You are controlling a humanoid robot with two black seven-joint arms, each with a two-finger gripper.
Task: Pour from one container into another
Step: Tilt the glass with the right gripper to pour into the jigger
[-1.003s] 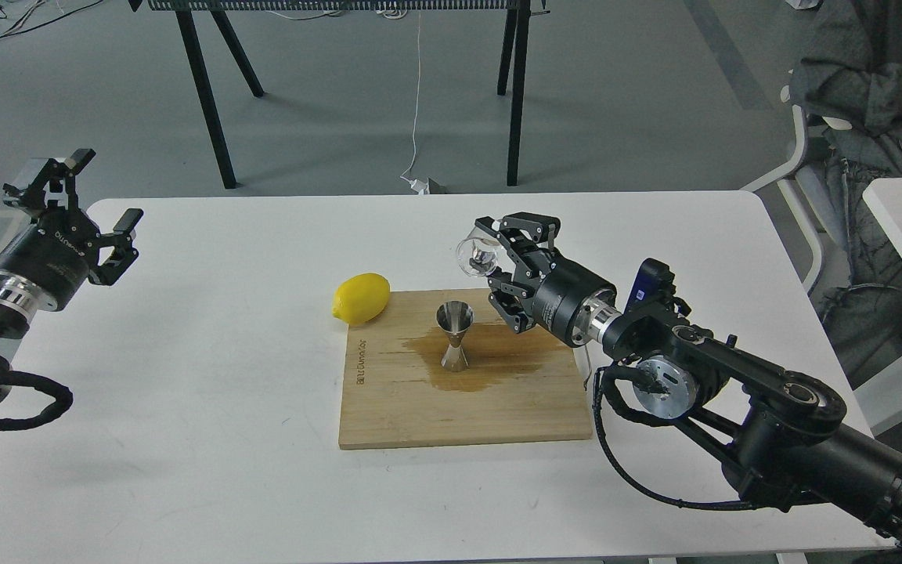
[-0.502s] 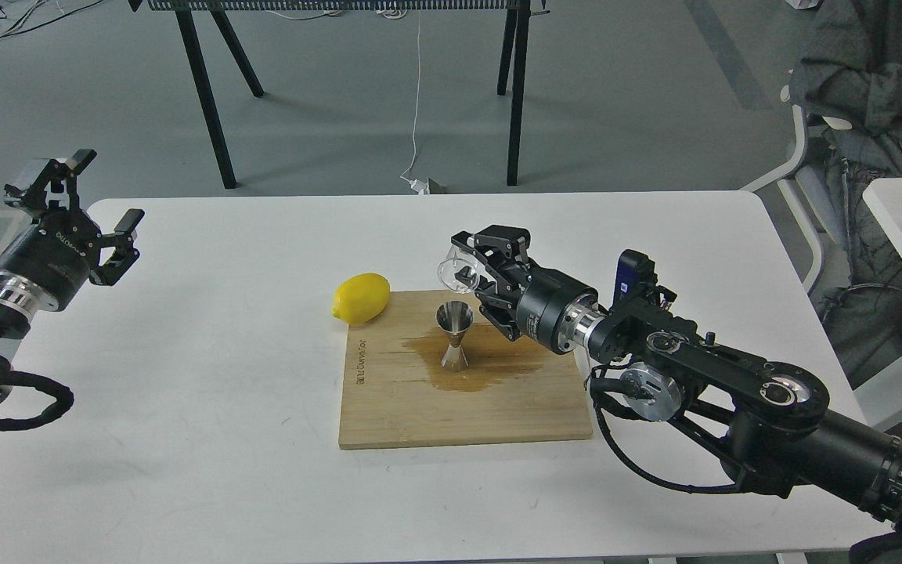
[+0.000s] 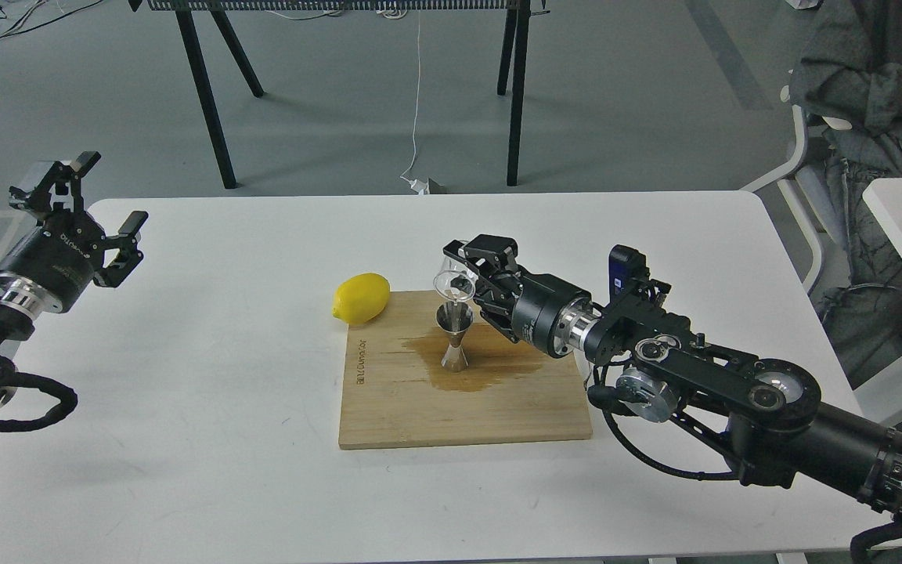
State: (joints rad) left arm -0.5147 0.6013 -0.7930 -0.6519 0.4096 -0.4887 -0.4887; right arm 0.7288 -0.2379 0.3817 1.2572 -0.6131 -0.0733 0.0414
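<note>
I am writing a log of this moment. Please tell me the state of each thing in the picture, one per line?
clear cup: held tilted over the jigger
jigger: upright on the board
wooden board: wet stain around the jigger
lemon: lying at board's corner
right gripper: shut on cup
left gripper: open, empty

I have one view only, from my own head, looking forward and down onto the white counter (image 3: 185,439), which fills the lower two thirds of the frame. My left arm enters at the left edge, my right arm from the lower right corner. Grey floor (image 3: 341,94) shows across the top, farther off.
</note>
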